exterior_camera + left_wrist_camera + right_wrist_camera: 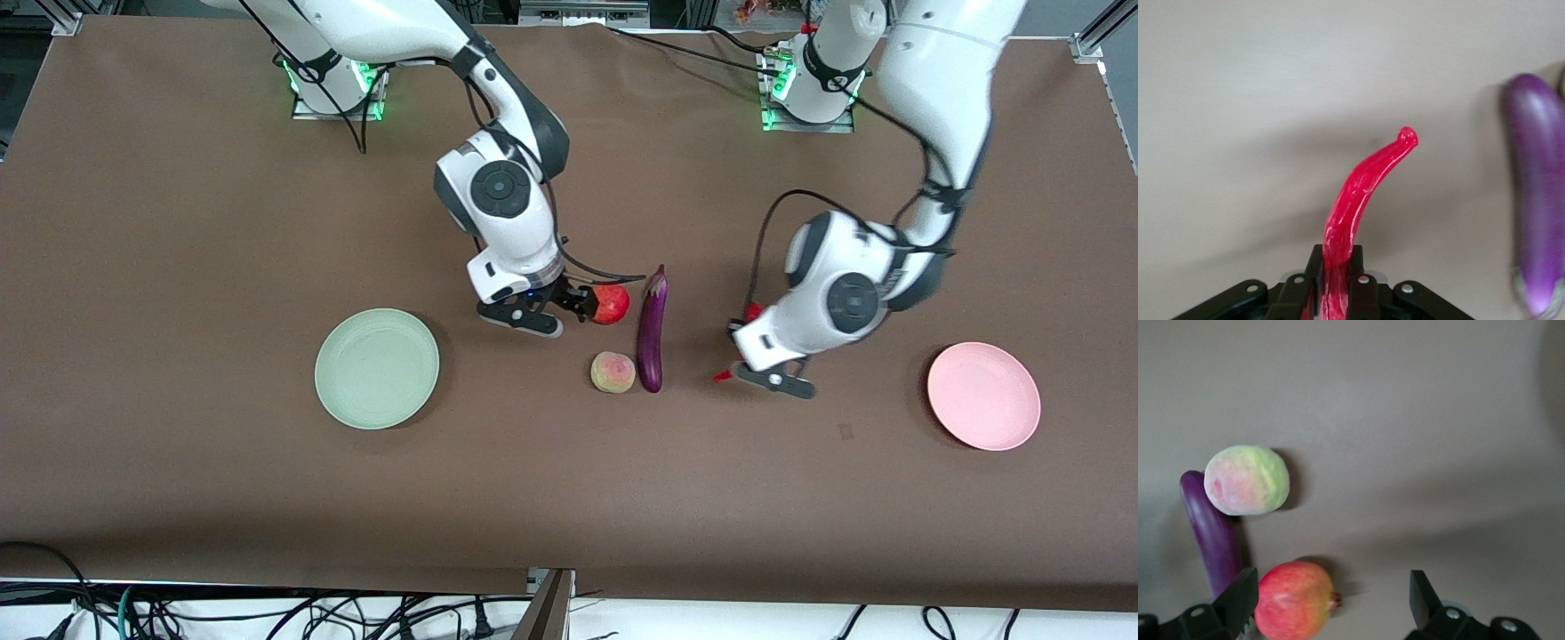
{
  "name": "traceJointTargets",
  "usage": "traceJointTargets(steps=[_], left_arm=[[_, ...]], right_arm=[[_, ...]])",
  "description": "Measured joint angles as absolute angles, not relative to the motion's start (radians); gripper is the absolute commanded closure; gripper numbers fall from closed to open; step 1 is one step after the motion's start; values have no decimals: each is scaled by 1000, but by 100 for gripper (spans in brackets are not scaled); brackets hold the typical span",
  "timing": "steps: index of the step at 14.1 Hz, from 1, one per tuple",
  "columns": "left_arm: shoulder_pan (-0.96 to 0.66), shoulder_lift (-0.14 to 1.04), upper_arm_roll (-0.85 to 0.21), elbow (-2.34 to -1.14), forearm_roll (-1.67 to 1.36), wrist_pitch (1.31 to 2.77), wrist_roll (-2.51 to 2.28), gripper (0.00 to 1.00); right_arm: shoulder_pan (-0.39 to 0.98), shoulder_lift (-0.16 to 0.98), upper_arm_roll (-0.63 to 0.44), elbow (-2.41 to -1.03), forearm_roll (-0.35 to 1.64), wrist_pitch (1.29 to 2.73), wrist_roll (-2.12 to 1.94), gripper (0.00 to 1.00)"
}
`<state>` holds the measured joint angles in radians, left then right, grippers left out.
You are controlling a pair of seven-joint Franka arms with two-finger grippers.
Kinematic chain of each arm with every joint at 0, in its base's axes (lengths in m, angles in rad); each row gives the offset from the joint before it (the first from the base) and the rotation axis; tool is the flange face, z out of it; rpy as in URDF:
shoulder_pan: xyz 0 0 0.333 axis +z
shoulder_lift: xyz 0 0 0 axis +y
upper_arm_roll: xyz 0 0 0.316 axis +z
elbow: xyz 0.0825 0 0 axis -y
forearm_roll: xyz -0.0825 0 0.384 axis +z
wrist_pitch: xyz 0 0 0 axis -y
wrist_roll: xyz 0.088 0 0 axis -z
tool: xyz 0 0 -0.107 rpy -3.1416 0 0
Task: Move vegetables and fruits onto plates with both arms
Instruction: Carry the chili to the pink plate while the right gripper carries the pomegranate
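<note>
In the left gripper (1336,293), a glossy curved chili (1361,193).

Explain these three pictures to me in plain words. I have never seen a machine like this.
Two white robot arms stand at a brown table. The big picture looks down from across the table; the two small ones come from cameras on each arm's wrist. The left gripper is shut on a red chili pepper. The right gripper is open, one finger beside the pomegranate. An eggplant and a peach lie side by side mid-table. A green plate and a pink plate wait, nothing on them yet.
</note>
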<state>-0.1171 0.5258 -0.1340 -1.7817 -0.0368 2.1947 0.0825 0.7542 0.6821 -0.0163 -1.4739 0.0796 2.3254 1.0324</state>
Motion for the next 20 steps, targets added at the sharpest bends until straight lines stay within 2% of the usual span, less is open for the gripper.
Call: traceJointTargets(steps=[2,6,10,11,12,13,14,15,16,20], left_arm=[[-23,496,-128,-1781,5,2161,241,100],[110,492,-100,-1767,279,2127,475,100],[218,508,-92,-1684,324,2127,749,100],[248,533,-92,-1653,324,2126,807,100],[276,569,-92,-1621,324,2126,849,99],[298,613,-92,-1582,324,2128,880,74],[309,654,-92,-1541,324,2130,896,1],[312,686,-93,-1508,324,2131,901,0],[311,707,-96,-1485,324,2131,901,0],[309,713,-110,-1444,324,2118,901,0]], right_arm=[[791,722,-17,-1446,59,2346,1113,0],[860,846,-18,-1322,-60,2351,1313,0],[884,904,-26,-1281,-78,2371,1348,2],[886,908,-30,-1280,-78,2376,1350,10],[888,910,-33,-1280,-80,2379,1354,24],[889,910,-34,-1280,-83,2381,1357,37],[890,910,-36,-1280,-84,2381,1359,50],[890,908,-38,-1279,-89,2381,1360,61],[891,909,-39,-1278,-92,2383,1360,66],[866,894,-52,-1254,-94,2350,1332,66]])
